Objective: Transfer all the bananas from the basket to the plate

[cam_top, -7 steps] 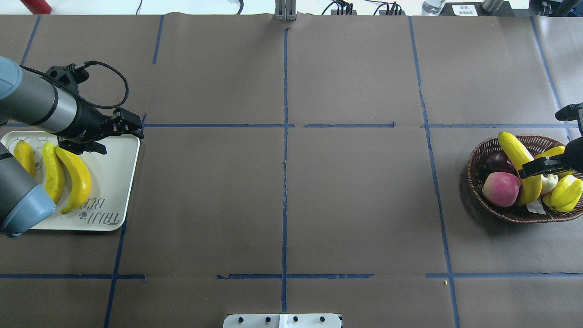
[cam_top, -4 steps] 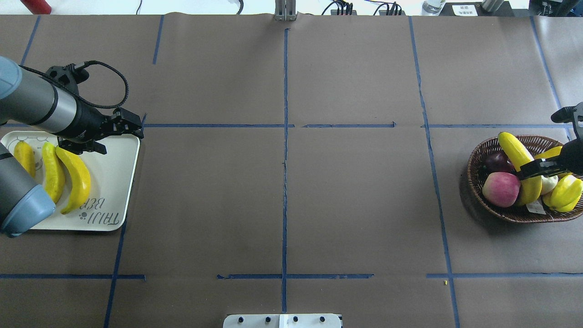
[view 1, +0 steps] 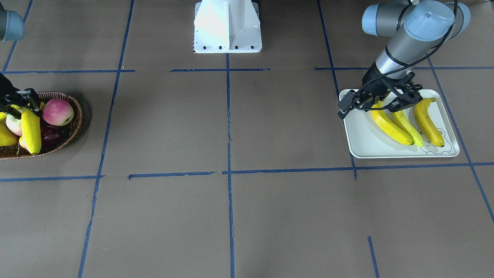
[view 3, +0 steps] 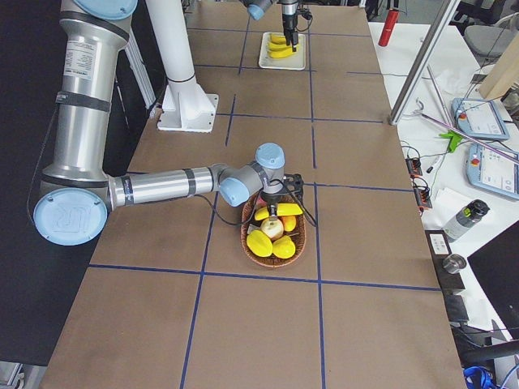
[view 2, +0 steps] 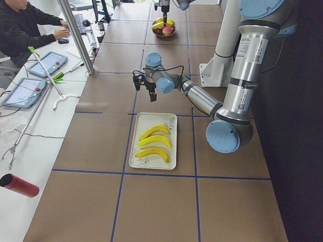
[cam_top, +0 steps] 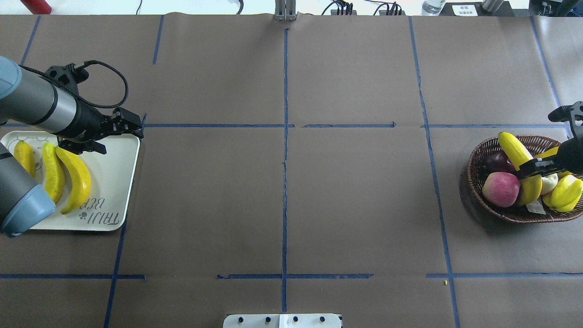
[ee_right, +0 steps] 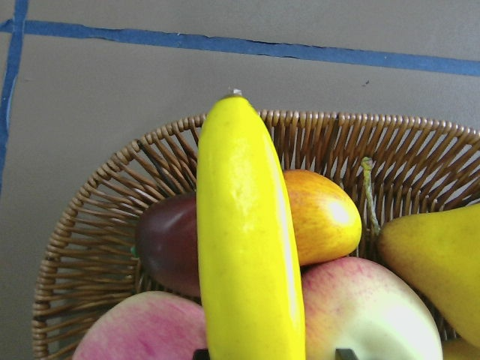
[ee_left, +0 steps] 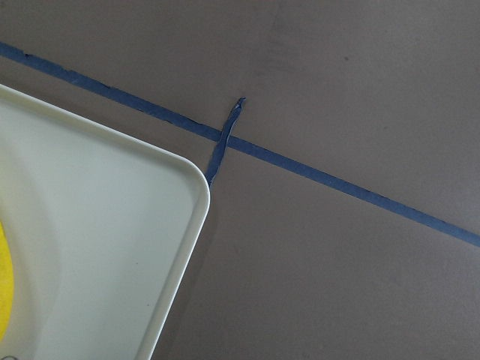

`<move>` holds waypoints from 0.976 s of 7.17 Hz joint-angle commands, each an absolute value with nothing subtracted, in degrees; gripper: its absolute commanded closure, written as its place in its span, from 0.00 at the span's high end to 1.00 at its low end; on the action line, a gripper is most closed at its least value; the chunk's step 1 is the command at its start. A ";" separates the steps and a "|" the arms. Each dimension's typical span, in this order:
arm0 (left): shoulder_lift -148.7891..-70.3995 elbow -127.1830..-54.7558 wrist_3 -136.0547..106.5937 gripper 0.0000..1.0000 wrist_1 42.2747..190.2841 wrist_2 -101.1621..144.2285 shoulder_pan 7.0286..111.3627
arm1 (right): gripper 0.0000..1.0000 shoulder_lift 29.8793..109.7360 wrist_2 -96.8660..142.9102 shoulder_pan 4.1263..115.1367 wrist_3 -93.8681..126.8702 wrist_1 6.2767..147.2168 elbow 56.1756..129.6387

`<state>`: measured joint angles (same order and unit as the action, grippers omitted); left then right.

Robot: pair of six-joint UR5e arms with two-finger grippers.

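Three yellow bananas (cam_top: 77, 177) lie side by side on the off-white plate (cam_top: 114, 182), also in the front view (view 1: 389, 125). My left gripper (cam_top: 84, 146) hangs open and empty over the plate's far end, high up and to the side of the bananas. The last banana (cam_top: 512, 146) lies across the fruit in the brown wicker basket (cam_top: 478, 155). My right gripper (cam_top: 530, 168) is low over that banana's middle. In the right wrist view the banana (ee_right: 247, 247) runs between the two fingertips (ee_right: 341, 352), with a gap on one side. The jaws are open.
The basket also holds pink-red apples (cam_top: 501, 189), a dark fruit (cam_top: 496, 160) and rounder yellow fruits (cam_top: 565, 193). The robot base (view 1: 227, 27) stands at mid-table. An operator (view 2: 25, 25) sits beyond the table's far side.
My right gripper has shifted a little further across the banana in the basket and lower. The banana has not moved. The left arm has barely moved.
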<state>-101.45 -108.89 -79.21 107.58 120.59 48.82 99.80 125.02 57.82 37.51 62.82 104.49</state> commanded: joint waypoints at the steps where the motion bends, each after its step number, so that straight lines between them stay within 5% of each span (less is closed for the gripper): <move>1: -101.60 -108.90 -80.84 0.99 107.67 120.50 48.78 | 0.01 100.37 125.07 58.09 37.18 62.67 105.81; 7: -103.27 -108.19 -82.61 0.95 107.58 120.15 48.69 | 0.00 103.29 134.51 68.29 29.42 63.02 117.68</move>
